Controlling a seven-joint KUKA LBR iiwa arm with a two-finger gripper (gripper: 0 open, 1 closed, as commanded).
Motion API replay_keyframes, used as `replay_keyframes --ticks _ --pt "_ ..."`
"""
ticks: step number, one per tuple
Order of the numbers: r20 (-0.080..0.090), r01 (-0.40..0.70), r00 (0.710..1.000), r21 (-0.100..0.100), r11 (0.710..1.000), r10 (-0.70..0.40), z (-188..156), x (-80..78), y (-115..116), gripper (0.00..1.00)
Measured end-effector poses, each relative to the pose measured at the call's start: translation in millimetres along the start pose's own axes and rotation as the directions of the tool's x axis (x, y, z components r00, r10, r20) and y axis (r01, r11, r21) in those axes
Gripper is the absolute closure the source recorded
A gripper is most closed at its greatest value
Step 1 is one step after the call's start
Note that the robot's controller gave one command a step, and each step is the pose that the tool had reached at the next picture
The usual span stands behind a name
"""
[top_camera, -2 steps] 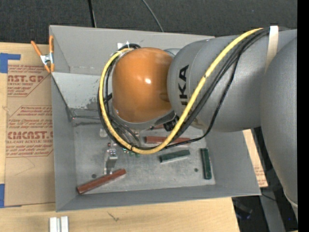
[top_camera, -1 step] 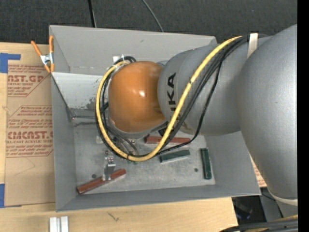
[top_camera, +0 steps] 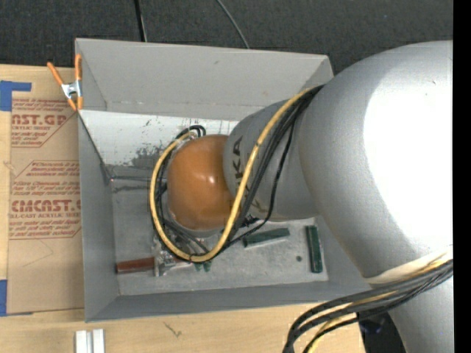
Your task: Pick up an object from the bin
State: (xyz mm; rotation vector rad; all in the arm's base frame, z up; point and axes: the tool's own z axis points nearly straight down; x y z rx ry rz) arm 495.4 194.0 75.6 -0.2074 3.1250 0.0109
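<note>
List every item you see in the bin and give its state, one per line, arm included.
Brown stick: lying flat on the bin floor, front left, one end beside the wrist's cables.
Centre green bar: lying flat, close by the arm.
Right green bar: lying flat, apart from the rest.
Orange wrist cover: lowered into the bin.

Reaching in from right side of bin (top_camera: 96, 197), arm (top_camera: 383, 160) angled down twd bin's middle. Orange wrist cover (top_camera: 195, 182) low over bin floor, yellow & blk cables (top_camera: 154, 190) looped round it.
</note>
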Motion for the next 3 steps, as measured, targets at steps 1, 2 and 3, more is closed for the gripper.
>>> replay_keyframes --ticks 1,2,3 --pt "0.0 0.0 1.0 0.0 1.0 0.0 0 0.0 0 1.0" --pt "0.0 0.0 1.0 0.0 1.0 0.0 0 0.0 0 1.0" --pt "-0.004 0.276 0.961 0.002 0.961 -0.276 -136 -32.6 36 1.0"
